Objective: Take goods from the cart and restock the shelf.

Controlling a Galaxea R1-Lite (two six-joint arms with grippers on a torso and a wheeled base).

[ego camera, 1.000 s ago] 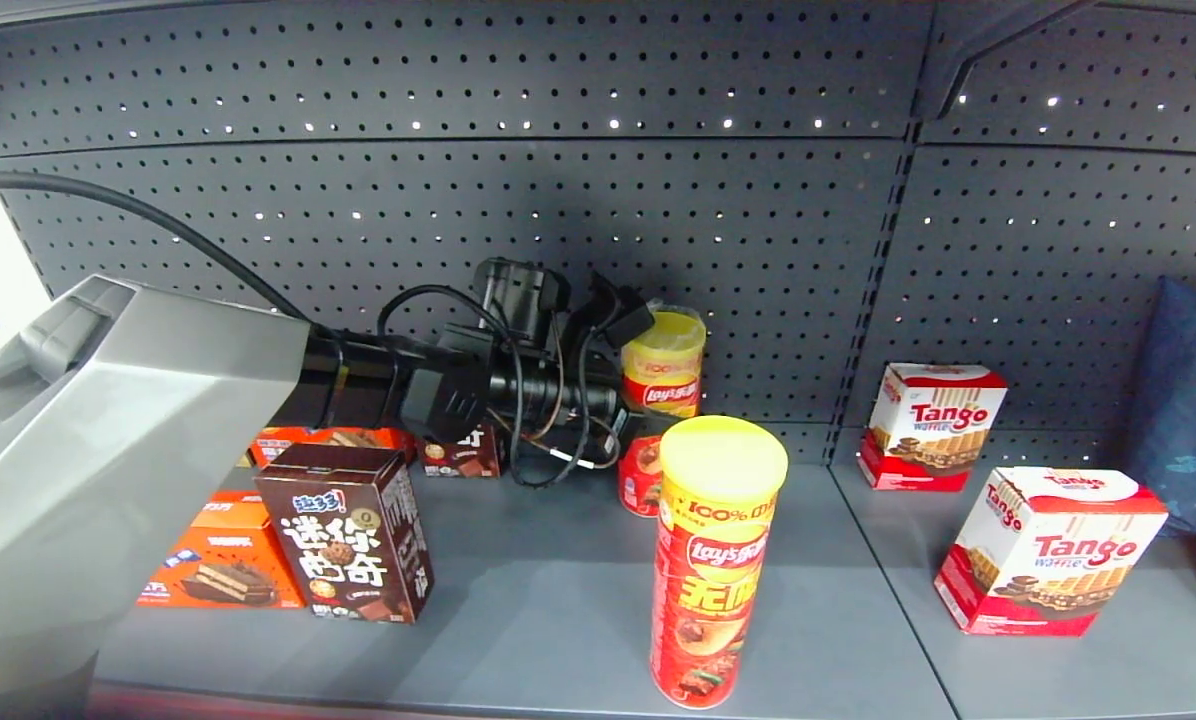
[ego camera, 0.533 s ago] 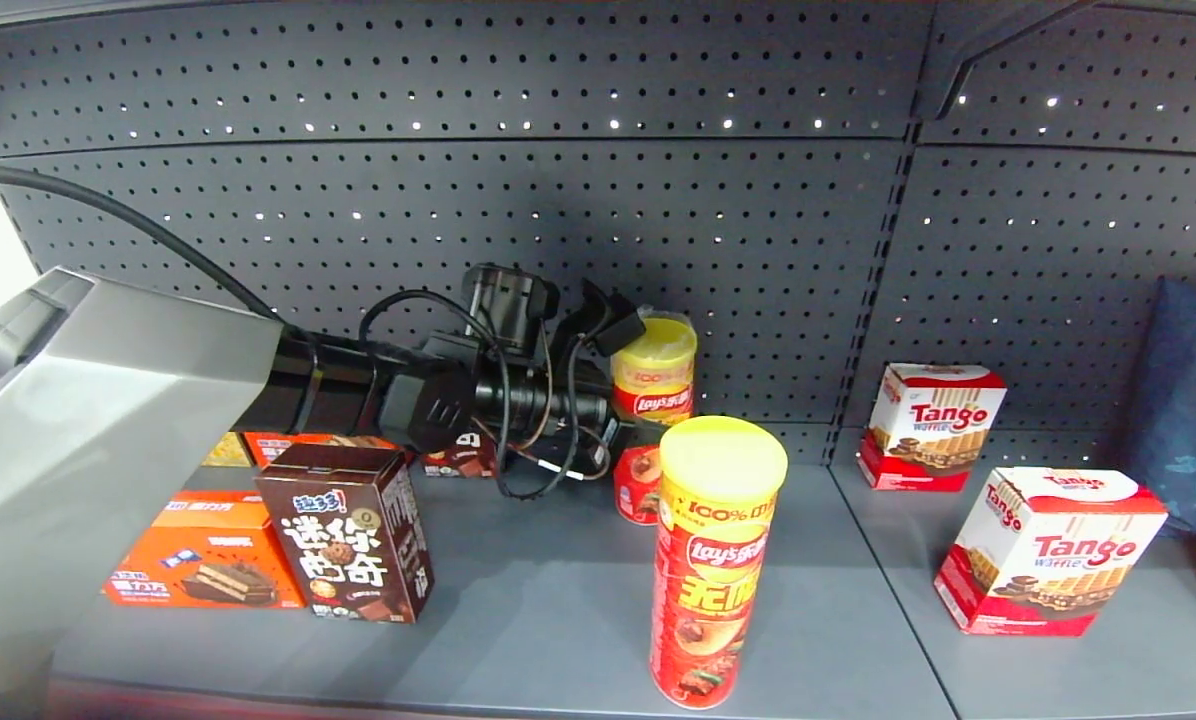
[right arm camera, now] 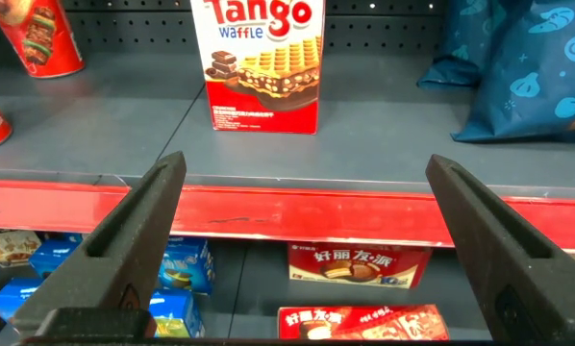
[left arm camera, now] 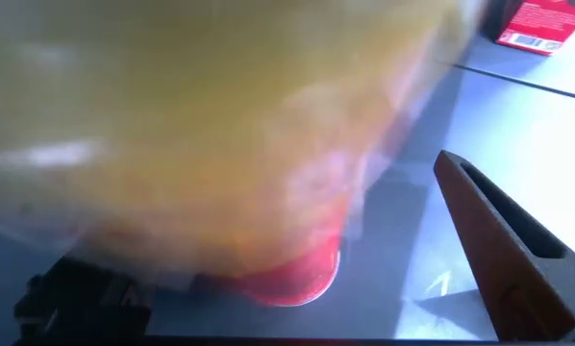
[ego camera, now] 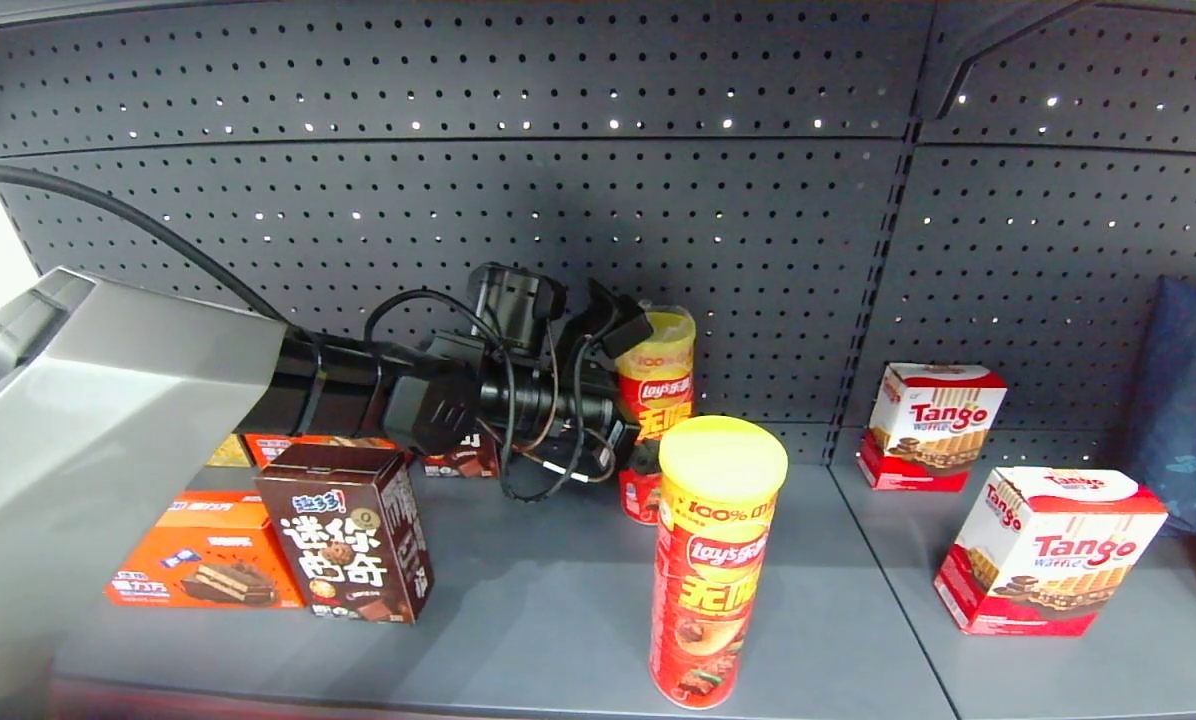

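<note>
The grey shelf [ego camera: 558, 610] with its pegboard back carried all the goods. The left claw [ego camera: 638, 398] lay deep over it from the left, wide open at the middle of a chip can [ego camera: 666, 350] at the rear, just before the pegboard. The can leaned slightly, its red base down at the shelf. In the left wrist view it loomed blurred beside one finger [left arm camera: 499, 250]. The right claw [right arm camera: 307, 168] hung wide, holding nothing, before the shelf's red front edge [right arm camera: 297, 216]. A blue bag [ego camera: 1183, 400] lay at the far right, with two waffle boxes [ego camera: 1048, 550] left of it. A brown biscuit box [ego camera: 348, 535] and an orange box [ego camera: 208, 565] stood at the left. A second chip can [ego camera: 713, 560] stood upright near the front, just before the rear one.
</note>
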